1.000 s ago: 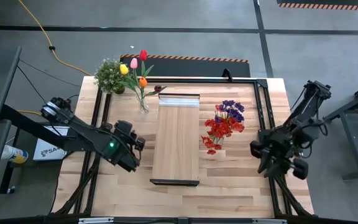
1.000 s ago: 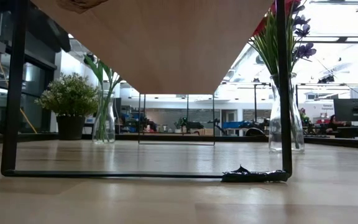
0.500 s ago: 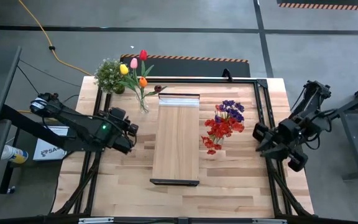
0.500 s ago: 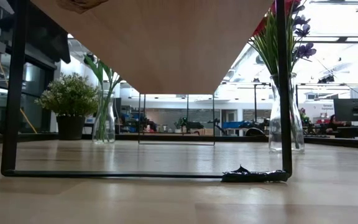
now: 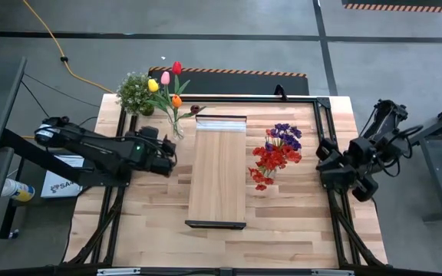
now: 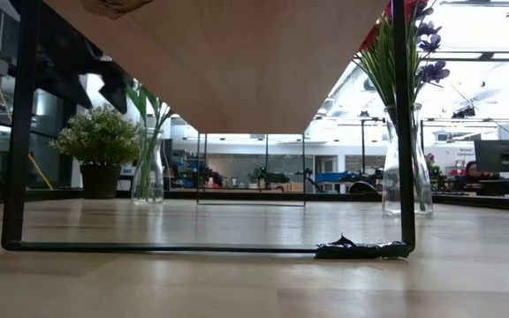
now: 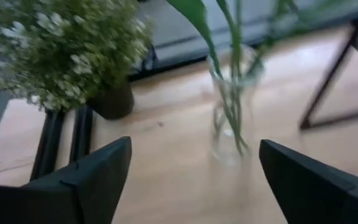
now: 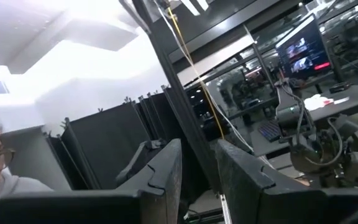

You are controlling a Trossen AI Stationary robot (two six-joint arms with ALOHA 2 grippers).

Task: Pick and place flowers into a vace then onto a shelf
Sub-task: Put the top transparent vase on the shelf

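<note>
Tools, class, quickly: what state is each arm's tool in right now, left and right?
Left tool: open, holding nothing, pointed at the vase of tulips.
Right tool: fingers close together with a narrow gap, nothing between them; mostly shut.

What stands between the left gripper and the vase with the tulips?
Nothing visible. The left gripper is open and faces the glass vase with tulips across bare tabletop. The potted plant stands beside the vase, off the path.
</note>
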